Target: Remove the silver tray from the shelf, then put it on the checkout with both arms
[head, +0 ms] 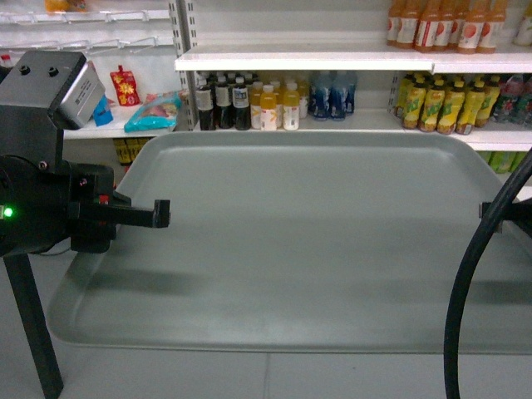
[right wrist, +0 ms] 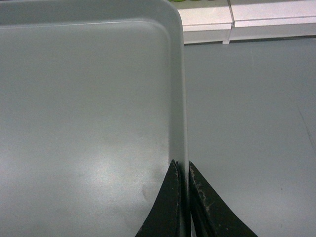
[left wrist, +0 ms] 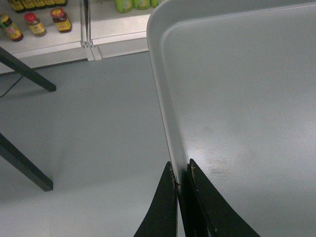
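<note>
"Between the two grippers, clear of any shelf board, hangs the silver tray (head: 307,241), level, with grey floor (left wrist: 89,128) under it. Agreed?"

"Agreed. The left gripper (left wrist: 181,183) has its fingers pinched onto the left rim, one inside the lip and one outside. The right gripper (right wrist: 183,180) clamps the right rim the same way."

"How do you reckon it handles?"

"Stiff plastic, I'd judge, so it should not sag across that width. It is smooth and matte, and the rim is low, so the hold is thin. Any twist between the arms could let it slip."

"Better hold points?"

"Mid-length of each short side, opposite each other, roughly as now. That should keep it balanced."

"And around it?"

"Beyond the far edge stand shop shelves (head: 332,58) of drink bottles (head: 274,104). The checkout is not in view."
</note>
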